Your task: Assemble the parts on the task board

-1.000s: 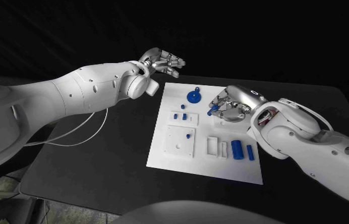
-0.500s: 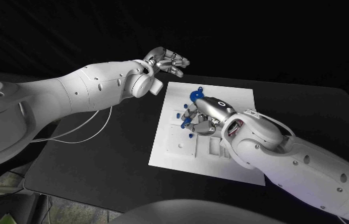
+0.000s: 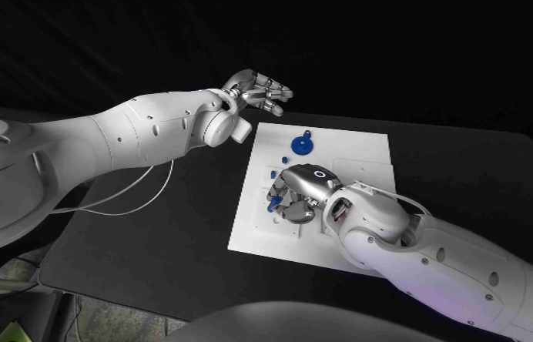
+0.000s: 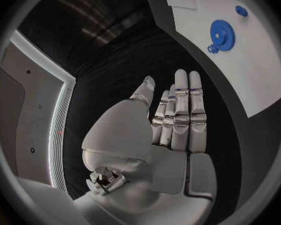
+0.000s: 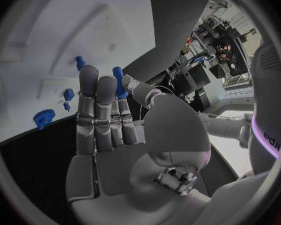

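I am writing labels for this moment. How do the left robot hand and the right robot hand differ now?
The left robot hand is raised beyond the task board, fingers extended and holding nothing; the right robot hand is low over the board. In the right wrist view it pinches a small blue part. Both are silver, on white arms.

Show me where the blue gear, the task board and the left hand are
blue gear (image 3: 301, 144), head view, its toothed disc.
task board (image 3: 361, 151), head view, bare white far part.
left hand (image 3: 259, 91), head view, middle of the hand.
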You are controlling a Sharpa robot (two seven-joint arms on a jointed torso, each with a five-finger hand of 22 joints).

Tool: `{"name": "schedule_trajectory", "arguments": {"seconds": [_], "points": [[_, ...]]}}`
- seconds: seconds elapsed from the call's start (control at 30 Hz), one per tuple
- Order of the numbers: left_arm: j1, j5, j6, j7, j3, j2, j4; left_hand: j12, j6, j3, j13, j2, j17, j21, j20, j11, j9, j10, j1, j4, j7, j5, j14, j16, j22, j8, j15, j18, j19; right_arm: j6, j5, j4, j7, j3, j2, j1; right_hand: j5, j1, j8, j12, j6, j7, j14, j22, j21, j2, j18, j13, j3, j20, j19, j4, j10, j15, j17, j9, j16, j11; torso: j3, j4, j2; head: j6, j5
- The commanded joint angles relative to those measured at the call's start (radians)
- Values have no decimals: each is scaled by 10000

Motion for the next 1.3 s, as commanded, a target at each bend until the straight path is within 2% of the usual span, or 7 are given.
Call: {"name": "schedule_trajectory", "arguments": {"seconds": [0.03,0.27,0.4,0.9,1.3], "points": [[5,-17,151,52,7,15,10,-1,-29,-44,-1,44,-9,60,27,1,17,-26,70,-33,-31,-29,-45,-21,-16,26,12,-161,61,257,-455,-52,-6,-43,-17,6,52,-29,40,17,94,-17,20,29,-53,88,173,7,-5,-58,269,-89,68,-42,-9,27,-33,-9,11,-13,5,-31,22],[5,-17,154,48,7,3,8,-1,-29,-44,-1,44,-9,60,27,1,17,-26,70,-33,-31,-29,-45,-21,-16,26,12,-161,61,418,-498,-30,-52,-102,-121,4,53,-37,39,16,113,-22,17,41,-66,86,170,8,-4,-60,269,-102,90,-45,-14,32,-38,-16,15,-19,2,-73,86],[5,-17,155,42,6,-9,12,-1,-29,-44,-1,44,-9,60,27,1,17,-26,70,-33,-31,-29,-45,-21,-16,26,12,-161,61,548,-503,17,-71,-116,-168,-6,53,-37,39,16,113,-22,17,41,-66,86,170,8,-4,-60,269,-102,90,-45,-14,32,-38,-16,10,-21,-1,-80,31],[5,-17,168,24,6,-17,0,-3,-28,-41,-1,56,-12,65,26,-1,16,-23,63,-39,-33,-31,-41,-19,-16,24,11,-161,61,669,-522,108,-85,-129,-197,-39,55,-52,39,15,133,-28,17,73,-100,101,164,7,2,-68,272,-140,111,-49,-24,41,-48,-21,2,-8,1,-170,79],[5,-17,180,7,5,-10,-3,-3,-28,-41,-1,56,-12,65,26,-1,16,-23,63,-39,-33,-31,-41,-19,-16,24,11,-161,61,847,-458,75,-59,-129,-203,-75,55,-68,36,15,133,-28,17,98,-132,116,158,8,4,-71,277,-165,115,-52,-32,46,-55,-21,6,-11,0,-175,136]]}}
